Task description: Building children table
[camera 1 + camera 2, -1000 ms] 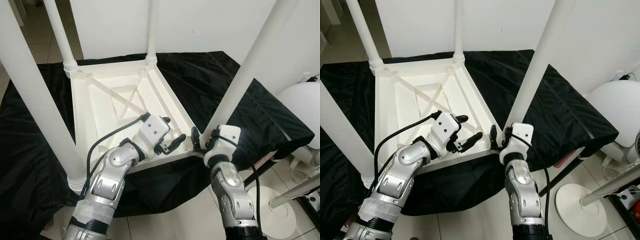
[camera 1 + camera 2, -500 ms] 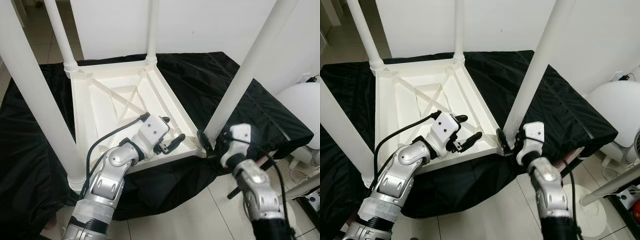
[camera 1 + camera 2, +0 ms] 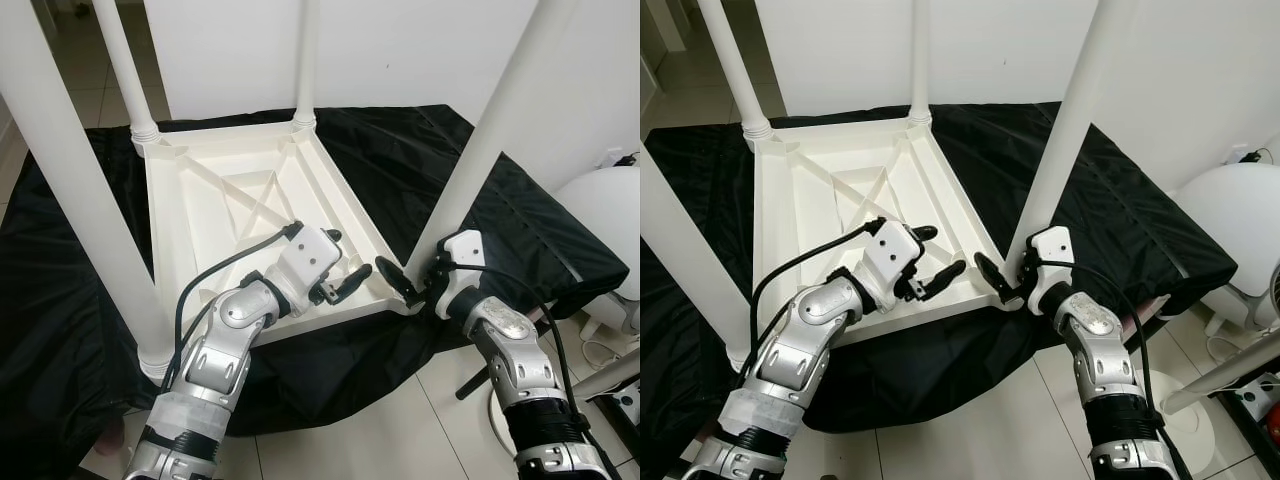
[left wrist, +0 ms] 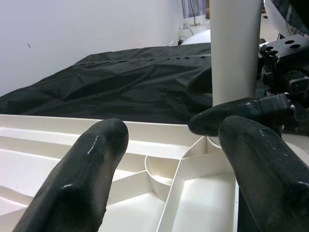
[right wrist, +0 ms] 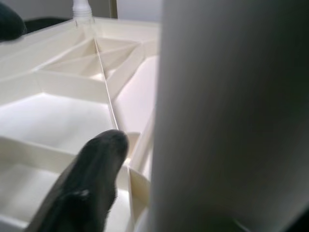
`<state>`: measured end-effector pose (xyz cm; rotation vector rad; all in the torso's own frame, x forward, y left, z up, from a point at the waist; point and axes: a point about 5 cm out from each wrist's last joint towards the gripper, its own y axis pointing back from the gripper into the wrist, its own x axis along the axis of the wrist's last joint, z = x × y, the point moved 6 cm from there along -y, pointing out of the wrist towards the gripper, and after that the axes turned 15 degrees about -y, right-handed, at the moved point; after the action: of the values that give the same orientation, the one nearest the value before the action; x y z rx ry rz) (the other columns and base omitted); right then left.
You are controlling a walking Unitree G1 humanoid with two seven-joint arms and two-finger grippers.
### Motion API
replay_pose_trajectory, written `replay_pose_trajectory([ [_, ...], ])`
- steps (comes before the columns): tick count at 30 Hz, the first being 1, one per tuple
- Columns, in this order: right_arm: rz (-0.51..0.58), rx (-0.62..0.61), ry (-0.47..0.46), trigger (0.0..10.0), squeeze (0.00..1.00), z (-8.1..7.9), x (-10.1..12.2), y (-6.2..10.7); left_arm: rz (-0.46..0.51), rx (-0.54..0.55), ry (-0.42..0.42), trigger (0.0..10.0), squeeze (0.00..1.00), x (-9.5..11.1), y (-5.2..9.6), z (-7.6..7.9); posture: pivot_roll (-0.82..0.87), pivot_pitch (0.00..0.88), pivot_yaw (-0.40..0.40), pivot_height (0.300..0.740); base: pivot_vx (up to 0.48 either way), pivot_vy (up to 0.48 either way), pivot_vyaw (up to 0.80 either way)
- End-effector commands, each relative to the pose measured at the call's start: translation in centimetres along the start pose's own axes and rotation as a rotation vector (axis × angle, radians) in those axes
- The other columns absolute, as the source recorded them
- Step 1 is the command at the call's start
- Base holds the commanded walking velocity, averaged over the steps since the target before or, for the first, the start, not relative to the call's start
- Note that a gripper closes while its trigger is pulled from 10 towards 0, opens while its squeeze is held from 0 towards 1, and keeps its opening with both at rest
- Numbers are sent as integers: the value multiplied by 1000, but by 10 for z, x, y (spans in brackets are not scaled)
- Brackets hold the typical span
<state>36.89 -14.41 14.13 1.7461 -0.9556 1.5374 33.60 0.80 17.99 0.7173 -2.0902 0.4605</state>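
The white children's table (image 3: 215,195) lies upside down on a black cloth, its legs pointing up. My left gripper (image 3: 345,257) hovers open over the table's near inner rim, holding nothing; between its fingers (image 4: 91,164) I see a round socket. My right gripper (image 3: 410,280) is at the foot of the near right leg (image 3: 490,130), open. One finger (image 3: 990,274) lies on the table side of that leg, a little apart from it. The other finger is hidden behind the leg. Through the right wrist camera the leg (image 5: 231,116) looms close beside that finger (image 5: 96,169).
The black cloth (image 3: 430,150) hangs over the low platform's front edge above the tiled floor. Three more legs stand up: near left (image 3: 80,200), far left (image 3: 120,60), far middle (image 3: 305,60). A white rounded appliance (image 3: 600,210) and a round stand base (image 3: 1180,400) sit at the right.
My right gripper swung out to the right of the leg's foot half a second ago and has come back around it, forearm now reaching in from the right. The left gripper barely moved.
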Motion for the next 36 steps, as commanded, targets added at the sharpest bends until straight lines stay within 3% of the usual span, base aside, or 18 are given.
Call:
replay_pose_trajectory([
  [1, -39, 38, 14, 0, 0, -4, -7, -2, -31, 108, -16, 10000, 0, -3, -1, -12, -52, 11, -42, 740, 0, 0, 0],
  [13, -89, 63, -42, 0, 0, -2, -31, 11, -37, 116, -20, 10000, 0, -4, 3, -12, -33, 21, -49, 740, 0, 0, 0],
  [14, -83, 41, -55, 10000, 0, -2, -32, 13, -39, 114, -19, 10000, 0, -4, 3, -12, -36, 24, -49, 740, 0, 0, 0],
  [17, -62, -20, -86, 10000, 0, -2, -32, 14, -42, 110, -20, 10000, 0, -6, 4, -12, -42, 28, -48, 740, 0, 0, 0],
  [20, -65, -189, -74, 10000, 0, 11, -33, 12, -37, 105, -18, 10000, 0, -4, 2, -10, -44, 29, -47, 740, 0, 0, 0],
  [23, -66, -217, -87, 10000, 0, 13, -34, 13, -36, 104, -17, 10000, 0, -4, 2, -10, -46, 29, -46, 740, 0, 0, 0],
  [29, -9, -407, -163, 10000, 0, 15, -32, 15, -36, 90, -15, 10000, 0, -4, 2, -6, -53, 30, -44, 740, 0, 0, 0],
  [31, -9, -407, -163, 10000, 0, 15, -32, 15, -36, 90, -15, 10000, 0, -4, 2, -6, -53, 30, -44, 740, 0, 0, 0],
  [35, 115, -693, -252, 10000, 0, 8, -31, 22, -35, 84, -20, 10000, 0, -5, 2, -4, -52, 24, -52, 740, 0, 0, 0],
  [36, 115, -693, -252, 10000, 0, 8, -31, 22, -35, 84, -20, 10000, 0, -5, 2, -4, -52, 24, -52, 740, 0, 0, 0],
])
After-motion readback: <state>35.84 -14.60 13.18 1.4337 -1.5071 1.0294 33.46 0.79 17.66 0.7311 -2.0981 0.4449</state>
